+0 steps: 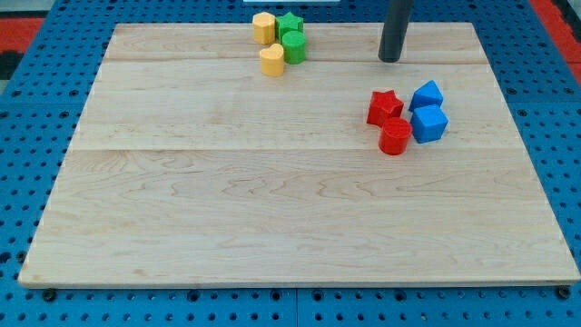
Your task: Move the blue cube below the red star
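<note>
While the blue cube (pixel 429 123) sits right of the red star (pixel 384 106), near the board's right edge, you've yet to push; my tip (pixel 390 59), no claw, waits by the top edge.

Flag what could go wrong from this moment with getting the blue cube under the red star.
1. The spot below the red star is taken by the red cylinder, so pushing the blue cube there would likely shove it.
2. The blue cube sits tight against another blue block; my tip, now by the top edge, could drag both.
</note>
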